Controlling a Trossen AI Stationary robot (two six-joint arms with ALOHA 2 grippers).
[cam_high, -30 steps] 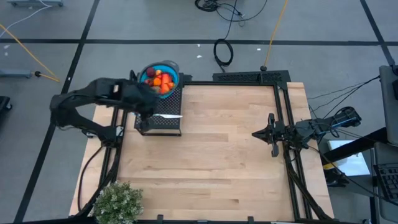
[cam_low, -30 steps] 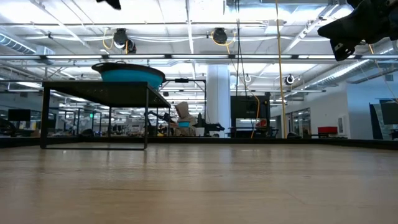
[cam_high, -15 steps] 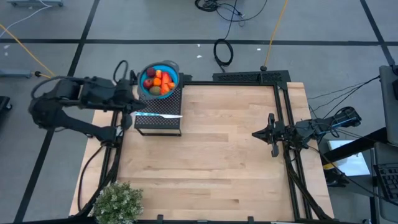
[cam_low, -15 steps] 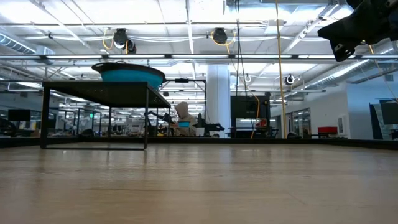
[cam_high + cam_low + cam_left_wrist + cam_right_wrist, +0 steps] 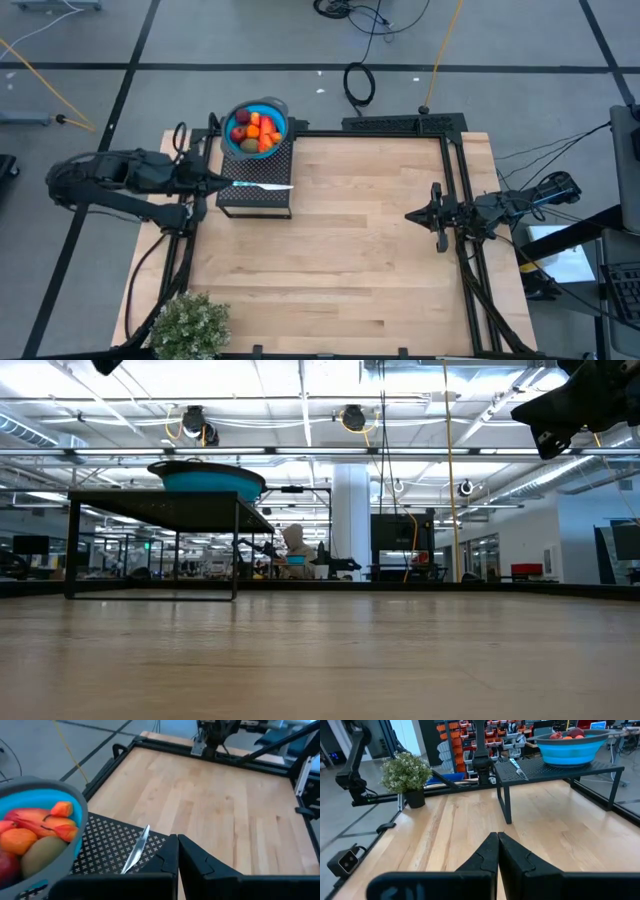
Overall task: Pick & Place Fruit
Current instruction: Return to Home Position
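both pinched shut, empty: left gripper (image 5: 218, 181) sits just lower left of the fruit (image 5: 256, 131), right gripper (image 5: 410, 215) far off, middle right.

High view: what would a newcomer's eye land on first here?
The blue strainer bowl heaped with bright fruit, on the black shelf at the table's back left corner. A white and blue knife lies on the shelf beside it, and a bushy plant fills the front left corner. The left gripper sits by the shelf, the right gripper opposite.
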